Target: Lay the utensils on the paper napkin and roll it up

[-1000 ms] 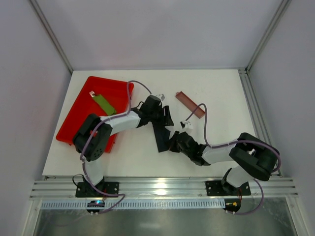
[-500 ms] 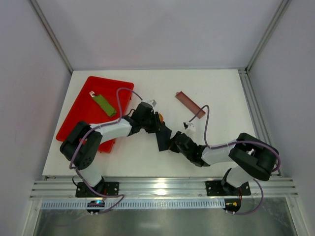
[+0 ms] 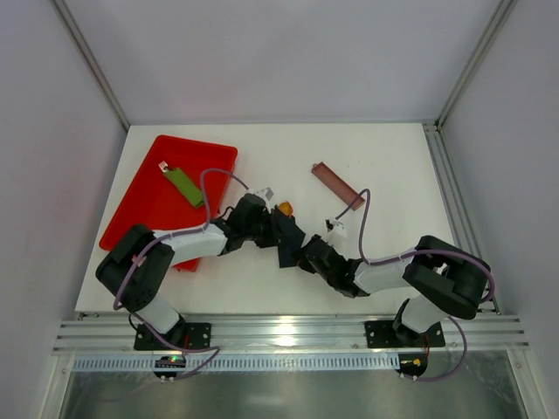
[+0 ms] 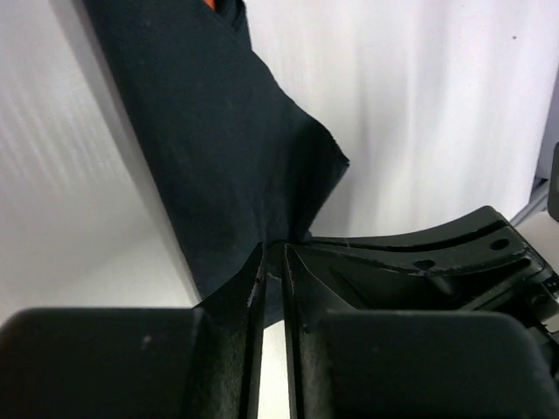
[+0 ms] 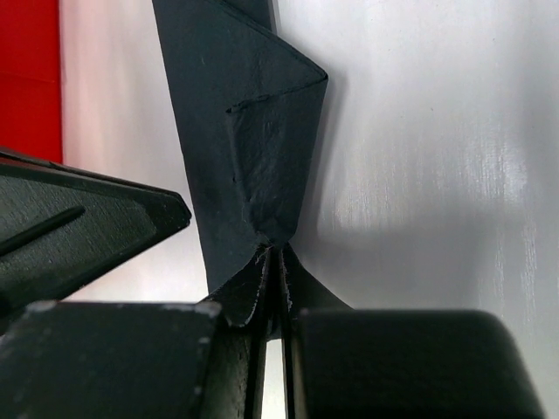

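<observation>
The paper napkin (image 3: 286, 250) lies folded into a narrow black strip at the table's middle, between both grippers. My left gripper (image 3: 279, 232) is shut on nothing at the napkin's edge; in the left wrist view its closed jaws (image 4: 275, 255) show over the napkin (image 4: 218, 131). My right gripper (image 3: 306, 256) is shut on the napkin's near end, and the right wrist view shows the gripper (image 5: 272, 255) biting a creased corner of the napkin (image 5: 249, 113). Of the utensils only an orange tip (image 3: 285, 209) sticks out at the far end, seen as an orange sliver (image 4: 210, 3) at the top edge of the left wrist view.
A red tray (image 3: 144, 209) sits at the left with a flat green piece (image 3: 185, 186) in it. A long brown tray (image 3: 337, 185) lies at the back right. The left finger (image 5: 87, 227) is close beside my right gripper.
The left gripper came down toward the near side to the napkin's edge and closed. The right gripper stayed shut on the napkin's near end.
</observation>
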Controlling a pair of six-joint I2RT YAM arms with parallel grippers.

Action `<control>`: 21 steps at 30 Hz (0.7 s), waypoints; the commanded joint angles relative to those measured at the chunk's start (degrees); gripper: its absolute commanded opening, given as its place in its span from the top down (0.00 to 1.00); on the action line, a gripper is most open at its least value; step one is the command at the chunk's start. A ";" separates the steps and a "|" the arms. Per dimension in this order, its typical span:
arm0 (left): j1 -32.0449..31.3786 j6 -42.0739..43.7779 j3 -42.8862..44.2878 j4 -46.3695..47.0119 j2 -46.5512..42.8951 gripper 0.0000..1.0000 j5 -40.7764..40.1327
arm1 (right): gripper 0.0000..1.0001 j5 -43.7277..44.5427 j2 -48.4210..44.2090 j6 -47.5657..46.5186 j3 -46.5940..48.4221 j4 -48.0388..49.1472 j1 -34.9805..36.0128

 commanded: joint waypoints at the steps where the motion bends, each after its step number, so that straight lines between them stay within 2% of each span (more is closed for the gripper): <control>1: -0.83 -2.35 -1.64 7.29 -0.58 0.91 2.89 | 0.94 3.64 0.50 1.87 1.48 -0.28 0.68; 6: -1.89 -2.97 -3.13 8.88 0.65 0.94 2.72 | 0.94 3.46 0.67 2.84 1.39 -0.28 0.86; 21: -4.70 -1.91 -2.96 8.71 4.51 0.92 -0.27 | 0.84 3.55 -1.35 3.46 0.78 -1.51 1.39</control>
